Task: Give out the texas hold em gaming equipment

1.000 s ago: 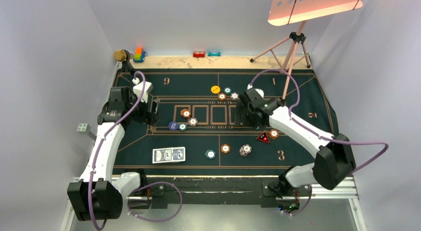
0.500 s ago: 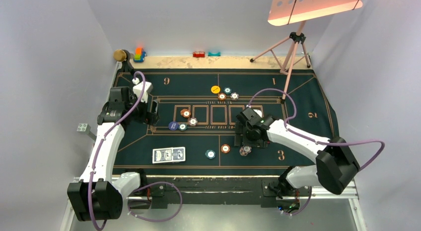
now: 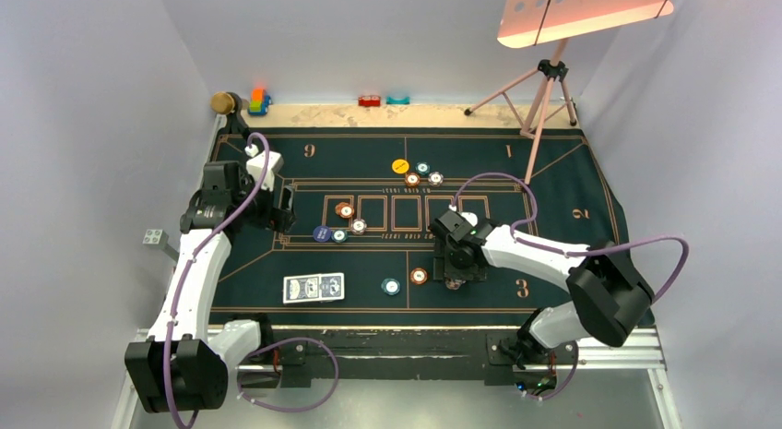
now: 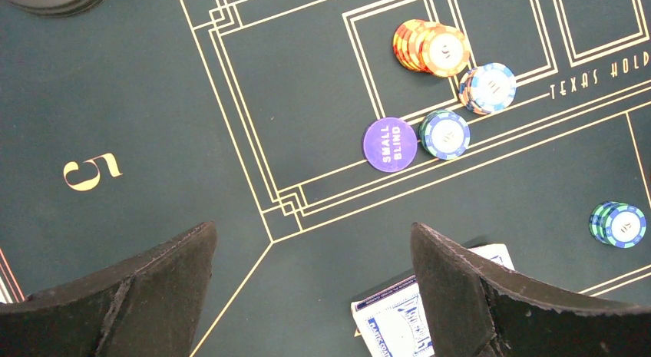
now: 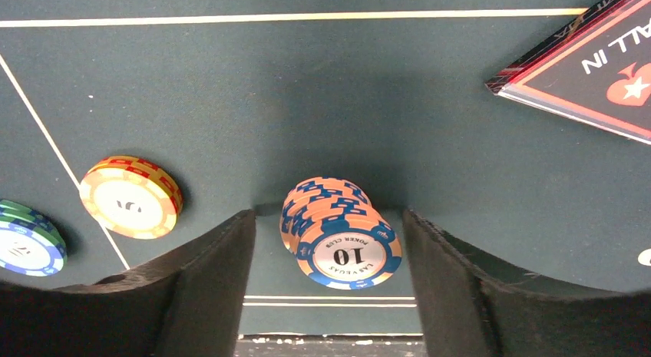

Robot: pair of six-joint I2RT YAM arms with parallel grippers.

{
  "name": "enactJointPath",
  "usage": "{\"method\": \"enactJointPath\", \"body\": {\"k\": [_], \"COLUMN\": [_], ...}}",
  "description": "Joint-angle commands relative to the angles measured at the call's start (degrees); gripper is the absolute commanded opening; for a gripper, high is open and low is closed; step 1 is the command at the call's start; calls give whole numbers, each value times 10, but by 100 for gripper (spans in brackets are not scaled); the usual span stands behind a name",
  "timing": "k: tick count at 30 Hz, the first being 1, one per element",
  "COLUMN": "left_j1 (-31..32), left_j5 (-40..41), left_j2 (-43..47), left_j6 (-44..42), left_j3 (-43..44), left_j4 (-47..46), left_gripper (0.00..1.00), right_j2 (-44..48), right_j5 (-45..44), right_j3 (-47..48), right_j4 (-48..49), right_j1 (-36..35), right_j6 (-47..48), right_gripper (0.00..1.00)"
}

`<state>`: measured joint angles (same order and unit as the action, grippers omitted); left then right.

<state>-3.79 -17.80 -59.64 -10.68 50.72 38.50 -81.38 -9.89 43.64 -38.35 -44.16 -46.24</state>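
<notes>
A stack of peach-and-blue poker chips (image 5: 342,236) marked 10 stands between the fingers of my right gripper (image 5: 328,219). That gripper is open, with a gap on each side of the stack. From above, my right gripper (image 3: 454,270) hangs over this stack near the 3 mark. An orange chip stack (image 5: 130,196) and a teal one (image 5: 27,238) sit to its left. The red triangular marker (image 5: 595,65) lies at upper right. My left gripper (image 4: 315,295) is open above bare felt, beside the blue-backed cards (image 4: 395,322). The cards (image 3: 313,287) lie at front left.
A purple small-blind button (image 4: 390,144) and three chip stacks (image 4: 431,47) sit by the centre boxes. A yellow button (image 3: 399,166) with chips (image 3: 422,174) is near the far side. Toy blocks (image 3: 259,101) and a tripod (image 3: 544,88) stand behind the green mat (image 3: 572,171).
My right arm has swung from the centre right of the mat toward the near side and lowered around the chip stack, its jaws narrowing slightly. The left arm has stayed still.
</notes>
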Motion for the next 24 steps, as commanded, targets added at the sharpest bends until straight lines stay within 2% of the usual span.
{"method": "enactJointPath", "body": {"k": [1, 5, 13, 17, 20, 24], "left_j1": [-6, -5, -5, -5, -5, -6], "left_j5": [-4, -3, -5, -8, -7, -8], "left_j2": [12, 11, 10, 10, 9, 8], "left_j6": [-4, -3, -3, -3, -3, -4], "left_j3": [2, 2, 3, 2, 3, 2], "left_j4": [-11, -11, -13, -10, -11, -11], "left_gripper": [100, 100, 100, 100, 100, 100], "right_j2": [-8, -11, 9, 14, 17, 32], "right_j5": [-19, -20, -37, -43, -44, -46], "right_j3": [-14, -15, -4, 1, 3, 18], "right_j4": [19, 21, -2, -8, -10, -28], "right_j1": [-3, -8, -13, -13, -13, -13], "right_j6": [-13, -14, -15, -14, -15, -17], "right_gripper": [66, 54, 44, 36, 25, 19]}}
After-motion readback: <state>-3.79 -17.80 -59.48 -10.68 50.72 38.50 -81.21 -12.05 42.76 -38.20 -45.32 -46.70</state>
